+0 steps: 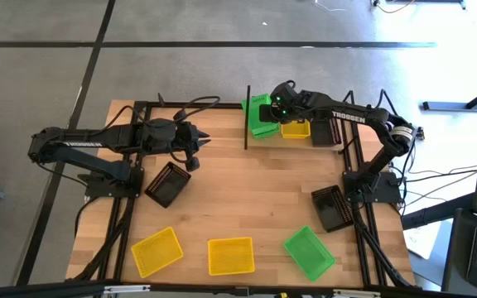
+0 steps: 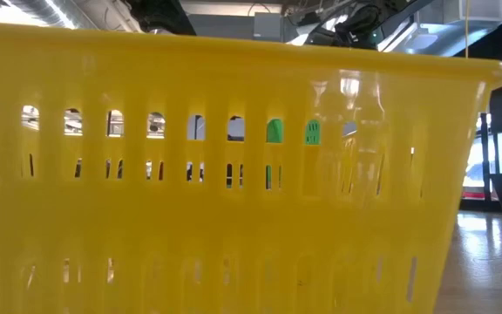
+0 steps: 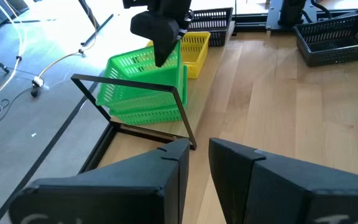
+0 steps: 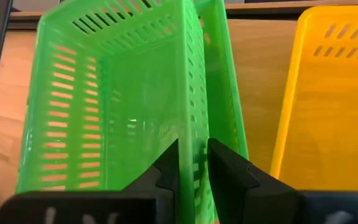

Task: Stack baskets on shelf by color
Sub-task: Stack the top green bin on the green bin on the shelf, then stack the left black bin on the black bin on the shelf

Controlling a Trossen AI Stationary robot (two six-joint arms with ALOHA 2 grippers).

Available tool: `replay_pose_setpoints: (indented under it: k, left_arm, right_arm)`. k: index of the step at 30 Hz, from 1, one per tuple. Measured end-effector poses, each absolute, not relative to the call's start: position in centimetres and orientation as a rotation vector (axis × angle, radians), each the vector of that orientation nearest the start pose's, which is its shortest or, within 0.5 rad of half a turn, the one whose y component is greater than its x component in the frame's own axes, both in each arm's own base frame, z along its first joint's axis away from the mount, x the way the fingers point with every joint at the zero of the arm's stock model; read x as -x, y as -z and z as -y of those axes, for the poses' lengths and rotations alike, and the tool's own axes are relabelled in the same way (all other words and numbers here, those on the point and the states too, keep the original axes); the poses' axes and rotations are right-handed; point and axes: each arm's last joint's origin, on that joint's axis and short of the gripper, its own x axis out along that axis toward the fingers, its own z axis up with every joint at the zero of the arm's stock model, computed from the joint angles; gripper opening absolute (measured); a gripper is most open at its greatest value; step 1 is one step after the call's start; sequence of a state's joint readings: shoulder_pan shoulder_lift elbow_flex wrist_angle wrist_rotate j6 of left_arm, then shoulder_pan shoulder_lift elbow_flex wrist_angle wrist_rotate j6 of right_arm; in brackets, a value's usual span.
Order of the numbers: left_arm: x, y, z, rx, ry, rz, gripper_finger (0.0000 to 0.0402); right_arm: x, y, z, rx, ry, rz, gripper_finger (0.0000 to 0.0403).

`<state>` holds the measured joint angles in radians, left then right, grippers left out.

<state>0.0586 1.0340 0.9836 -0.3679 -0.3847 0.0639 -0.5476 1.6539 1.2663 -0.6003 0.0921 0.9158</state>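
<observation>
While settling the tilted bright green plastic mesh basket [image 3: 135,74] onto its twin, best to work slowly and squarely

Broad light wooden tabletop [image 1: 247,199] below, with the light wooden shelf on thin black metal posts [image 1: 247,116] along its far edge. Right arm stretched over that shelf's end; left arm waiting over the tabletop, just beside a loose black mesh basket [image 1: 166,183].

On the shelf, side by side: a second green mesh basket [image 3: 148,113] lying flat under the tilted one, then a yellow mesh basket [image 1: 296,129], then a black mesh basket [image 1: 322,131]. Near the tabletop's front edge, well apart from the shelf: two yellow baskets [image 1: 156,251] [image 1: 230,256], one green basket [image 1: 309,252] and another black basket [image 1: 332,207], not yet sorted.

Right gripper [image 4: 192,149] at the upper green basket, jaws pinching one long wall of it. Left gripper [image 3: 199,146] with jaws slightly parted and nothing between them.

Judged as the nesting step. Level the raised side first, line up all four corners over the lower basket, then press straight down and let go only once seated. Keep clear of the black post and of the yellow neighbour; likely to jam or skew if dropped crooked
</observation>
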Motion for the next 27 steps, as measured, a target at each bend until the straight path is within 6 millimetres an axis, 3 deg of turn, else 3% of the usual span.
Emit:
replay_pose_setpoints:
  k: [5, 10, 15, 21, 27]
  left_arm:
    - [-21.8, -34.0, -2.4, -0.13, -0.423, -0.43, 0.0055]
    - [-21.8, -34.0, -2.4, -0.13, -0.423, -0.43, 0.0055]
    - [-21.8, -34.0, -2.4, -0.13, -0.424, -0.43, 0.0055]
    - [-21.8, -33.9, -2.4, -0.122, -0.425, -0.432, 0.0055]
    - [-21.6, -33.5, -2.3, -0.071, -0.436, -0.468, 0.0055]
  right_arm:
    - [-29.0, -24.6, 18.2, -1.01, 1.05, -0.656, 0.0063]
    - [-28.5, -23.1, 17.9, -1.004, 1.066, -0.708, 0.0063]
    - [-28.6, -23.2, 18.0, -0.984, 1.069, -0.696, 0.0062]
    - [-29.1, -24.9, 18.2, -0.867, 1.048, -0.699, 0.0062]
    - [-29.5, -28.6, 16.7, -0.681, 1.06, -0.701, 0.0062]
